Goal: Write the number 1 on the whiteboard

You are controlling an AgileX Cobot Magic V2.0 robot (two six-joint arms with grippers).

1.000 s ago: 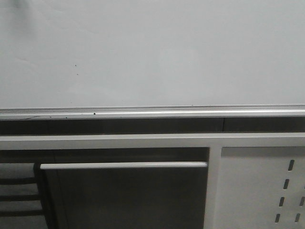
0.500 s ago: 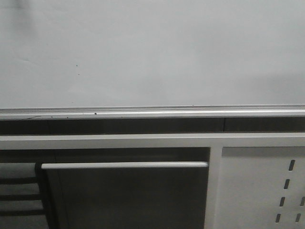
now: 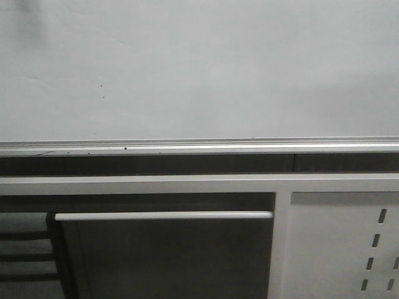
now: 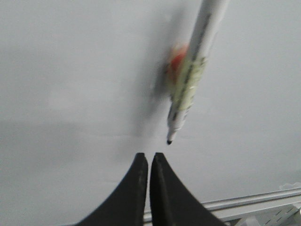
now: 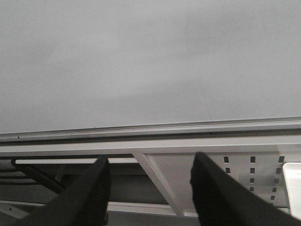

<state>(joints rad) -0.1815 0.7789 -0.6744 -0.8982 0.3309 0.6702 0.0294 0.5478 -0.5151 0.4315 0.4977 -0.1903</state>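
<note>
The whiteboard [image 3: 199, 68], a large flat pale grey-white glossy board, fills the upper half of your front view and lies behind both wrist cameras' fingers. Its face is blank wherever you can see it; no number 1 stroke shows on it, only a couple of tiny dark specks [image 3: 103, 91] towards its left in the front view. Along its lower edge runs the silver aluminium bottom rail [image 3: 199, 148], and below that, at the lower right of the front view, stands a white perforated metal panel [image 3: 343, 243] with slotted holes.

You see no arm in the front view. In the left wrist view, the left pincer [image 4: 149, 162] has its two black fingers pressed together, nearly touching at the tips, with nothing between them. Just beyond those tips a white marker pen [image 4: 194, 70] with a greenish label and an orange blur beside it hangs tilted, its dark nib pointing towards the fingertips and close to the board; you cannot tell whether the nib touches the surface, nor what holds the pen.

In the right wrist view, the right pincer [image 5: 150, 172] stands wide apart and empty, facing the rail and the perforated panel.
</note>
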